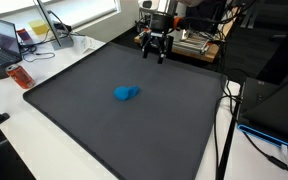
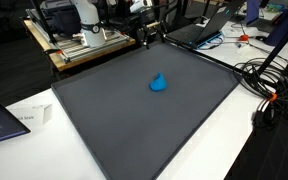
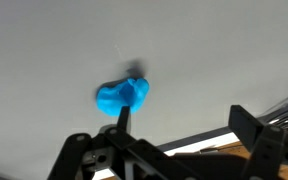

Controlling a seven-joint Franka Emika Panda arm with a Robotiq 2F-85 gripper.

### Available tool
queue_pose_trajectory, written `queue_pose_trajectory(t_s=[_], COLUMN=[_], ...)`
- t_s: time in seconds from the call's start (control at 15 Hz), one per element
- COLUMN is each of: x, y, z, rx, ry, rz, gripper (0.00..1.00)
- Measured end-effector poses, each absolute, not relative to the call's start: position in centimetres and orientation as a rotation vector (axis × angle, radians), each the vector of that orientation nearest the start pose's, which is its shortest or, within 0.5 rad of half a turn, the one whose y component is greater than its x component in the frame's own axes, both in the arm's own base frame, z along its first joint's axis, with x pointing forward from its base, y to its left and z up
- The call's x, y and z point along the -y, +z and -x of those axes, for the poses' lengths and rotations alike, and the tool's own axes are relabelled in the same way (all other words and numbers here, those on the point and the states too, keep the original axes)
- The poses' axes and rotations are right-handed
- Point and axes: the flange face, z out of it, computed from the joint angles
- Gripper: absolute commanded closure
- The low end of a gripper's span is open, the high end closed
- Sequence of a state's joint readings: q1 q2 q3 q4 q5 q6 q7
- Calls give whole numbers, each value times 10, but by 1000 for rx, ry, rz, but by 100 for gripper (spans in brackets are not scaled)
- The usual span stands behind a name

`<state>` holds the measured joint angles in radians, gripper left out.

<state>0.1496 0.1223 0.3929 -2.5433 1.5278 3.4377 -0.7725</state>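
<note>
I am looking at the gripper (image 1: 156,56) hanging over the far edge of the dark mat (image 1: 104,130), close to the cluttered bench behind it; in the wrist view the gripper (image 3: 159,128) is showing its two black fingers (image 3: 76,150) spread wide apart, with nothing lying between them, so I am reading it as fully open and carrying nothing; in an exterior view the gripper (image 2: 149,38) is likewise sitting at the mat's (image 2: 134,120) back border, its fingers pointing down. The blue lump (image 1: 125,93) is lying alone near the middle of the mat, well apart from the gripper; in an exterior view the blue lump (image 2: 159,83) is showing a small raised peak, and in the wrist view the blue lump (image 3: 122,96) is appearing as a soft rounded blob on the grey mat (image 3: 44,50), ahead of the fingers and not touching them. The mat is resting on a white table (image 1: 24,130); off its corner an orange item (image 1: 20,76) is lying beside a laptop (image 1: 6,40), and any print on them is coming through too small for me to read; a white box (image 2: 32,117) is sitting just beside the mat, its label also too blurred to make out; cables (image 2: 269,85) are trailing over the table at the other side.
</note>
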Motion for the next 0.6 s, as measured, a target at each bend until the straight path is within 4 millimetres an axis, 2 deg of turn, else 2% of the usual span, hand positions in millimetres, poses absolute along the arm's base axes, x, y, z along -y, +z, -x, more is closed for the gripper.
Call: queue_pose_trajectory(t_s=[0.2,0.6], x=[-126,-124], y=[267,267], z=[-404,-404], rx=[-451,-457], ry=[-850,-850], rz=[2911,2911], gripper=[0,0])
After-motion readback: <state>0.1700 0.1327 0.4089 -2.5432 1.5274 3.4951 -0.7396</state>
